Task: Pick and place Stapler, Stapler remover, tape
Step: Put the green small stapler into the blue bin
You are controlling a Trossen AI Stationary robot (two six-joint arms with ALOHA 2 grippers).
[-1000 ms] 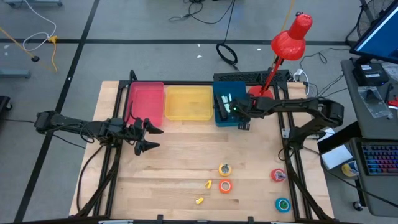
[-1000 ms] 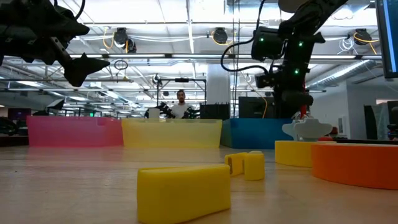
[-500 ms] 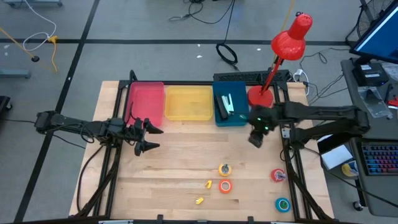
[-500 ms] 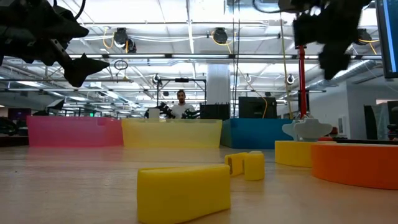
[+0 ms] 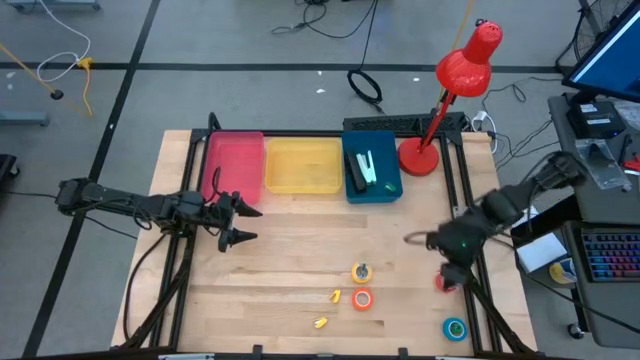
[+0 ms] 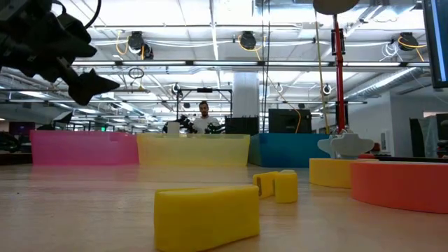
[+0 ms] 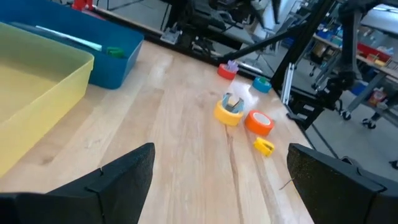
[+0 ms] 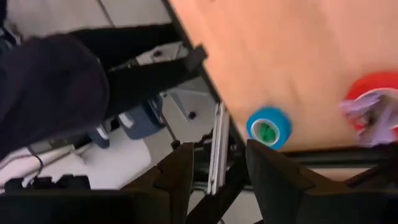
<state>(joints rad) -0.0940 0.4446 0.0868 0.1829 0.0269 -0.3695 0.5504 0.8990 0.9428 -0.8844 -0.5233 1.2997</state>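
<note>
While hidden low, blue tape [image 8: 268,128] shows at wrist, possibly red tape [image 8: 372,99] beside.

The bench [image 5: 290,260] is pale wood. Three bins stand in a row: a pink bin [image 5: 234,163], a yellow bin [image 5: 302,166], a blue bin [image 5: 385,188]. The tape rolls are yellow [image 5: 361,272], orange [image 5: 362,299], red [image 5: 446,283] and blue-teal [image 5: 455,328]. The lamp [image 5: 467,60] is red.

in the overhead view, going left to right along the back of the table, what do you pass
Pink bin → yellow bin → blue bin, which holds a stapler → the red desk lamp's base.
</note>
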